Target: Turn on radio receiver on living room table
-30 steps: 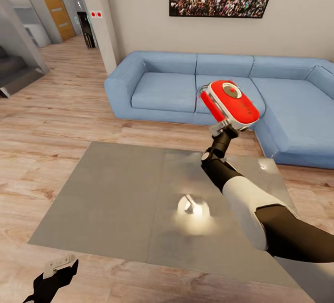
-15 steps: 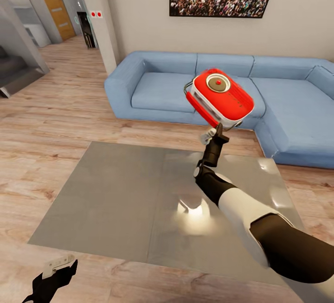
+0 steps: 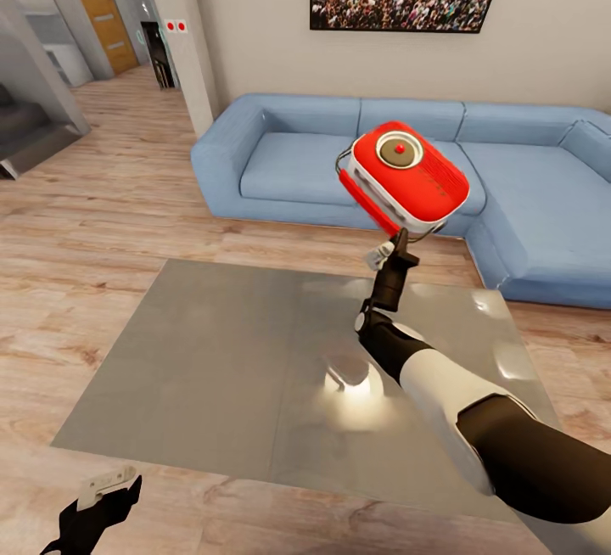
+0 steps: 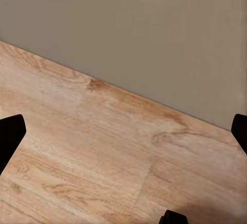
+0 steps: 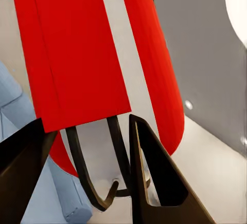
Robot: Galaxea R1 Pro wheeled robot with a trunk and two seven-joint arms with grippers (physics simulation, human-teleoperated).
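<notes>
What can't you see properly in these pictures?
- Head view: the right pincer tips hide under the radio.
- Head view: the left pincer is cut by the bottom edge.
- Right wrist view: the radio's dial is out of sight; its red body runs off the top.

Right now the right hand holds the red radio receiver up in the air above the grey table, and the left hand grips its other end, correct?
Not quite. The right hand does hold the radio receiver up above the table, but the left hand grips nothing: the head view shows it low at the near edge, far from the radio, and the left wrist view shows bare floor between its fingers.
</notes>
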